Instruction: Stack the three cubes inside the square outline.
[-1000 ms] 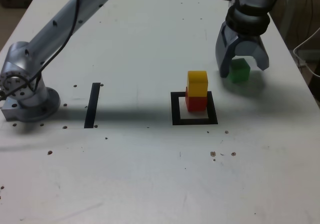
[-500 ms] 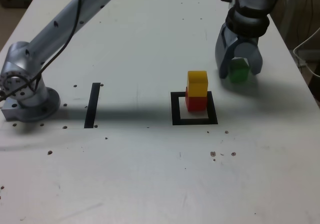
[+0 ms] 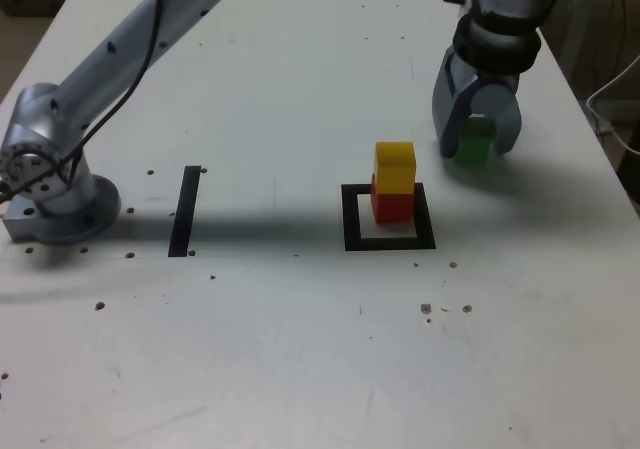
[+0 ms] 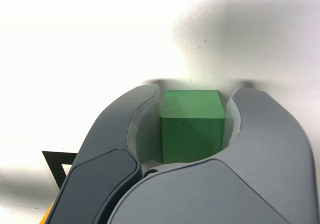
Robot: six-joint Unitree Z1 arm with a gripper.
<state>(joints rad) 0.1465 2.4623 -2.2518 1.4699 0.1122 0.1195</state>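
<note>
**Grasping the last cube: jaws around green, two-cube stack waiting**

Working from the near side of the table (image 3: 300, 369) outward, in the exterior view. The near table surface carries only small dark specks. Further in, toward the exterior view's left, lies a straight narrow black strip (image 3: 185, 211), not part of the task, with the arm's base (image 3: 50, 189) beside it.

Mid-table sits the square outline (image 3: 389, 218). Inside it stands the red cube (image 3: 391, 205) with the yellow cube (image 3: 394, 166) on top; yellow looks slightly offset from red, though both sit within the frame's back half.

Farthest back, toward the exterior view's right, the gripper (image 3: 476, 141) is down at the table around the green cube (image 3: 474, 140), well apart from the stack. The wrist view shows the green cube (image 4: 191, 125) between the two fingers, which are drawn in narrow: one finger (image 4: 235, 114) appears to touch a cube face; the other (image 4: 145, 109) looks just beside it, a thin gap possible. Whether the grip is firm I cannot tell.

Step in hand, as judged: picking up the third cube. Two of three stacked.

Next move calls for: confirming a firm hold, lifting clear above yellow's top face, travelling toward the outline, then lowering squarely. Risk: the offset yellow gives a smaller landing face; a nudge could topple the stack.
</note>
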